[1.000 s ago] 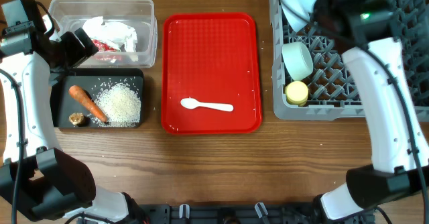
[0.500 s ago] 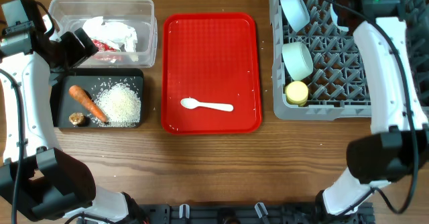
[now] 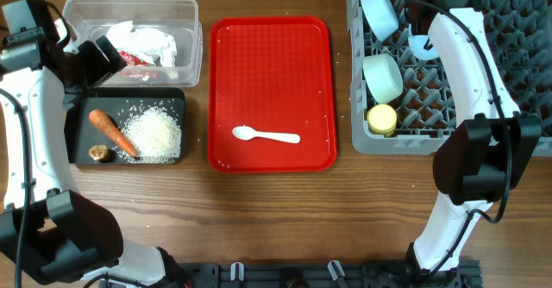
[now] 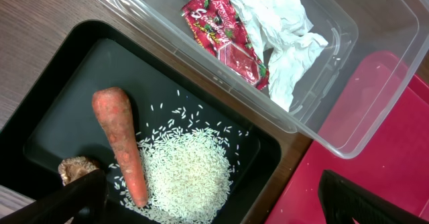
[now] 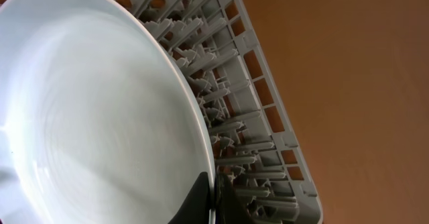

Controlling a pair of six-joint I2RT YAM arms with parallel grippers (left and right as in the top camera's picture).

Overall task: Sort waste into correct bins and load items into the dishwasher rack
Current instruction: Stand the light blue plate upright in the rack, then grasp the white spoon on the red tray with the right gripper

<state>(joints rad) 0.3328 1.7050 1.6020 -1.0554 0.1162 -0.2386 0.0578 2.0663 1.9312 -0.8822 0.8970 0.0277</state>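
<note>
My right gripper (image 5: 213,192) is shut on the rim of the round light blue plate (image 5: 100,117), held on edge over the pegs of the grey dishwasher rack (image 5: 241,83). In the overhead view a sliver of the plate (image 3: 420,46) shows beside the right arm. The rack (image 3: 509,107) holds two light blue bowls (image 3: 378,12) (image 3: 382,77) and the yellow cup (image 3: 382,120). The white spoon (image 3: 266,135) lies on the red serving tray (image 3: 272,55). My left gripper (image 4: 214,210) is open and empty over the black tray (image 4: 60,110).
The black tray holds the carrot (image 4: 124,143), rice (image 4: 188,174) and the brown lump (image 4: 74,167). The clear tub (image 4: 322,117) behind it holds white napkins (image 4: 281,23) and the red wrapper (image 4: 224,33). Bare wooden table lies in front of the trays.
My right arm has swung down toward the rack with the plate, uncovering the upper bowl. The left arm has not moved.
</note>
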